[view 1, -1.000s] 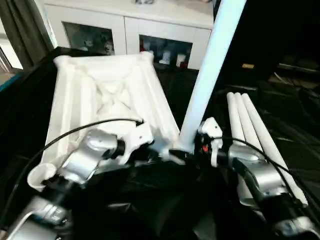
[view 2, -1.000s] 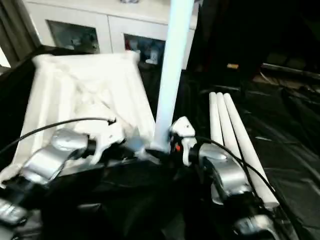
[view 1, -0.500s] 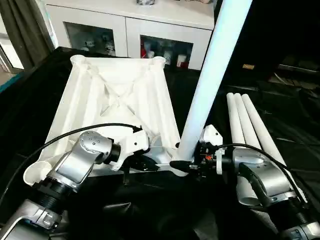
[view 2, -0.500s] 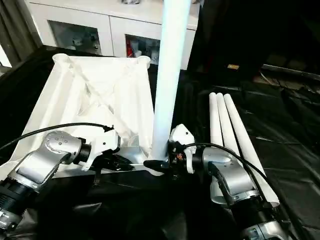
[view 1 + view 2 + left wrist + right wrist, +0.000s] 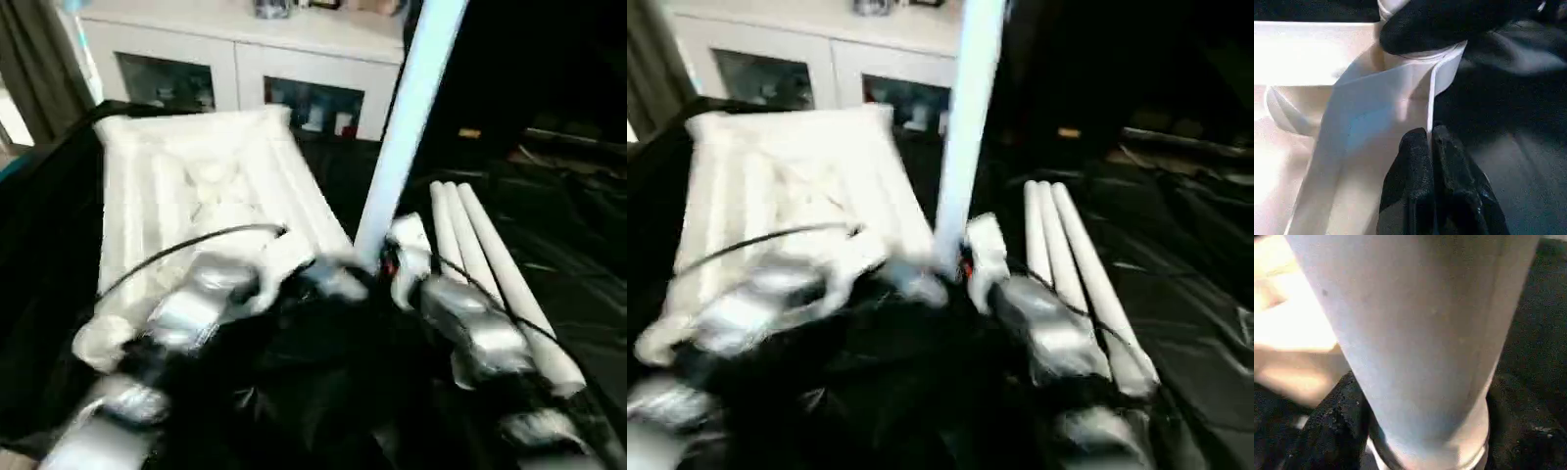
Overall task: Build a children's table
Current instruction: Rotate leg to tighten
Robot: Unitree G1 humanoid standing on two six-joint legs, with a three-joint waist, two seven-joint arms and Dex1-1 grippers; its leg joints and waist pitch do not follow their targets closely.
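Observation:
The white table top lies underside up on black cloth, ribs showing. One white leg stands upright at its near right corner socket. My right gripper is at the leg's base, with a black finger pressed against each side of the tube. My left gripper is shut, pinching the top's thin edge just beside that socket. Three more legs lie side by side on the cloth to the right of the top.
A white glass-door cabinet stands behind the table top. Black cloth covers the whole work surface, wrinkled at the right. A grey curtain hangs at the far left.
The whole picture has shifted and smeared, so the camera has moved. My right gripper's fingers have drawn in around the leg's base. The leg stays upright in the corner socket.

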